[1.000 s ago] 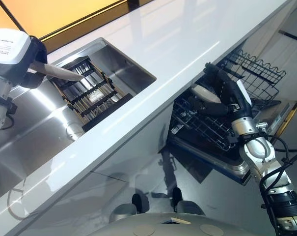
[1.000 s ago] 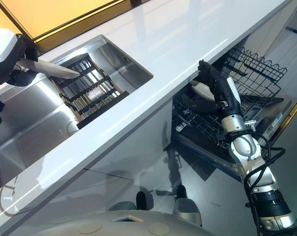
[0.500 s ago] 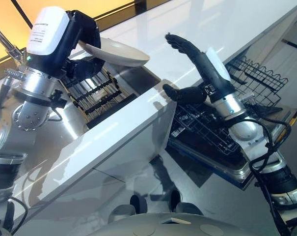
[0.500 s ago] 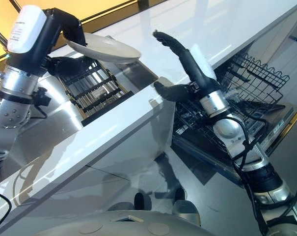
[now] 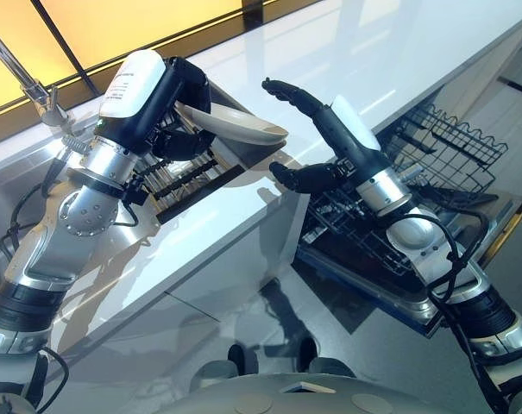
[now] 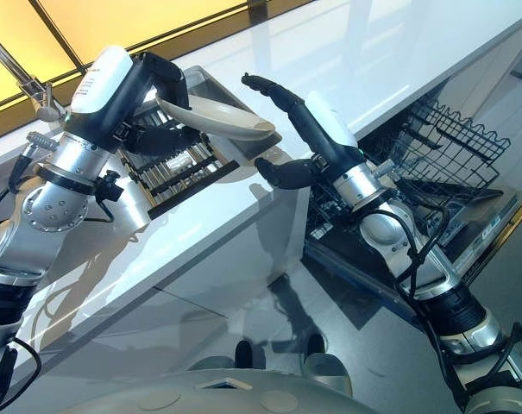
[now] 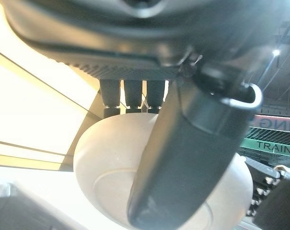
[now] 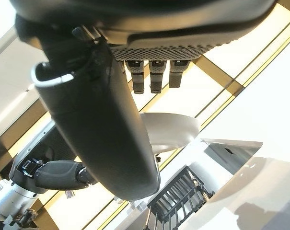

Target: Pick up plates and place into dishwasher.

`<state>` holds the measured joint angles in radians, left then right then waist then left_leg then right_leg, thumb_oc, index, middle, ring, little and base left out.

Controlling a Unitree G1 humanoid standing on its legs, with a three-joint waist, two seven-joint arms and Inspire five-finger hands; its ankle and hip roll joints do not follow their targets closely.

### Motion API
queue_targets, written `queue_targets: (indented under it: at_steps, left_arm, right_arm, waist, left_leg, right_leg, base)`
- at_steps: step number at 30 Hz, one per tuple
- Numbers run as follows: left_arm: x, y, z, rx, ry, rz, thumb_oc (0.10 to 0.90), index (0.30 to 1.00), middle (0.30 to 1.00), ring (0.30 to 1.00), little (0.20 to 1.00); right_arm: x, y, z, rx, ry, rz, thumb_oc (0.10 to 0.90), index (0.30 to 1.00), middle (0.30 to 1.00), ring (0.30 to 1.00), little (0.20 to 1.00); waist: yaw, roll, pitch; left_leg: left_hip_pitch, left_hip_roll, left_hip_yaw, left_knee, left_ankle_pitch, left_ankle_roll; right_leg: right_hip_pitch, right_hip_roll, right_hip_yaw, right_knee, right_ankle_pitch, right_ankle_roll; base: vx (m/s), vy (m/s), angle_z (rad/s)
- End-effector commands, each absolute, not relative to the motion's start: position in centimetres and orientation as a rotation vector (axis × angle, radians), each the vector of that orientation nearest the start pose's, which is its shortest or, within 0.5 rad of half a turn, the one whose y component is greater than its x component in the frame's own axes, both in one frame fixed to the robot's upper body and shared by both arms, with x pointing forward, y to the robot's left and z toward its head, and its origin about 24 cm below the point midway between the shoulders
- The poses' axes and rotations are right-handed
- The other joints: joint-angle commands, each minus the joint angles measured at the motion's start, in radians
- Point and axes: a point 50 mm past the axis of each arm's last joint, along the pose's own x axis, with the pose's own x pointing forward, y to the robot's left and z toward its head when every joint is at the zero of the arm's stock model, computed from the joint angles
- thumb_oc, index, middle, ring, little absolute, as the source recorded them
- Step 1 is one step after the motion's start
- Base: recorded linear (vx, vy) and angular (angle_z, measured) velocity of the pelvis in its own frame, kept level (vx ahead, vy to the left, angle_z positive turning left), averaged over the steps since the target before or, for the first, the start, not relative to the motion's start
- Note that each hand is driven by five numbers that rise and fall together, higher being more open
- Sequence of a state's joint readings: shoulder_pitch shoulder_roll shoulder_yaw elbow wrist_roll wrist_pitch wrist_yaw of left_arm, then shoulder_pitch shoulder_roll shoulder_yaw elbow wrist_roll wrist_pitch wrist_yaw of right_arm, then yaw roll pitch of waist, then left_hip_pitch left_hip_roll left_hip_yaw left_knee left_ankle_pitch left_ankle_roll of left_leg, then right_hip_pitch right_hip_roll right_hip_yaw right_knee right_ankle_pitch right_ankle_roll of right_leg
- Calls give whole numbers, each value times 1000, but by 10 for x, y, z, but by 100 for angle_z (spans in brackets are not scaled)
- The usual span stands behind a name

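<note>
Long white counter (image 5: pixel 347 60) under a warm yellow wall, with a steel sink (image 5: pixel 36 216) cut into it and a dark drying rack (image 6: pixel 170 164) sitting inside. Down low on the right, an open dishwasher (image 5: pixel 493 216) with its wire rack (image 5: pixel 442 138) pulled out, ready for dishes.

Held up over the sink edge: one pale plate (image 5: pixel 235 125), nearly upright, tipped a little. Gripped at its near rim by the left hand (image 5: pixel 179 103), thumb pressed across one face and fingers curled behind the other, as seen from the left wrist. Probably held high like this so it clears the rack and the counter edge, and so the free rim pointing right can be passed across.

Right hand (image 5: pixel 325 138) raised above the counter, just beside the free rim but not touching it. Fingers long and straight, reaching up over the plate, thumb stuck out below, a wide gap between them, holding nothing. Looks shaped like a mouth ready to bite the rim. Right arm bent up from beside the dishwasher, so likely a hand-over first, then a short trip down to the wire rack.
</note>
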<state>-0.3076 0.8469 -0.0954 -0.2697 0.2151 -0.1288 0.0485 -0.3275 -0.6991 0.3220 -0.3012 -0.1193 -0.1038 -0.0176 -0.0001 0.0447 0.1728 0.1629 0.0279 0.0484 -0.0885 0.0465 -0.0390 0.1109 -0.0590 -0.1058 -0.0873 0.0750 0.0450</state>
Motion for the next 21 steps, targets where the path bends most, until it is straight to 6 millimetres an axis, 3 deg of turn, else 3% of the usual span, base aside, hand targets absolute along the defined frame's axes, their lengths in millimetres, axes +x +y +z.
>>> queue_targets:
  at_steps: [1, 2, 3, 12, 21]
  left_arm:
    - [263, 177, 261, 939, -909, -136, 100, 300, 300, 300, 200]
    - [263, 176, 260, 927, -908, -141, 100, 300, 300, 300, 200]
    - [263, 174, 257, 895, -906, -160, 100, 300, 300, 300, 200]
    - [257, 165, 248, 818, -921, -211, 100, 300, 300, 300, 200]
    - [253, 160, 252, 759, -967, -218, 100, 300, 300, 300, 200]
  right_arm:
    - [252, -118, 238, -712, -979, 310, 224, 406, 406, 406, 324]
    - [251, -119, 239, -707, -985, 298, 224, 406, 406, 406, 324]
    - [252, -119, 240, -693, -991, 269, 100, 300, 300, 300, 200]
    - [253, -126, 238, -656, -983, 184, 100, 300, 300, 300, 200]
    - [258, -132, 234, -643, -951, 140, 100, 300, 300, 300, 200]
  waist:
    - [-1, -42, -120]
    - [-1, -42, -120]
    - [-1, -42, -120]
    - [-5, -43, -120]
    - [-9, -46, -122]
  left_leg:
    - [-36, -83, 19, 10, -60, 33]
    - [-36, -83, 19, 10, -60, 33]
    - [-37, -84, 20, 9, -60, 33]
    - [-38, -87, 32, 3, -62, 33]
    - [-42, -92, 38, 1, -63, 34]
  right_leg:
    - [-10, 13, -27, 84, -80, 58]
    - [-11, 13, -26, 83, -78, 59]
    - [-10, 12, -25, 77, -73, 60]
    - [-14, 7, -21, 49, -50, 69]
    - [-18, 1, -20, 33, -36, 75]
  base:
    - [0, 0, 0]
    - [0, 0, 0]
    - [0, 0, 0]
    - [-2, 1, 0]
    - [0, 0, 0]
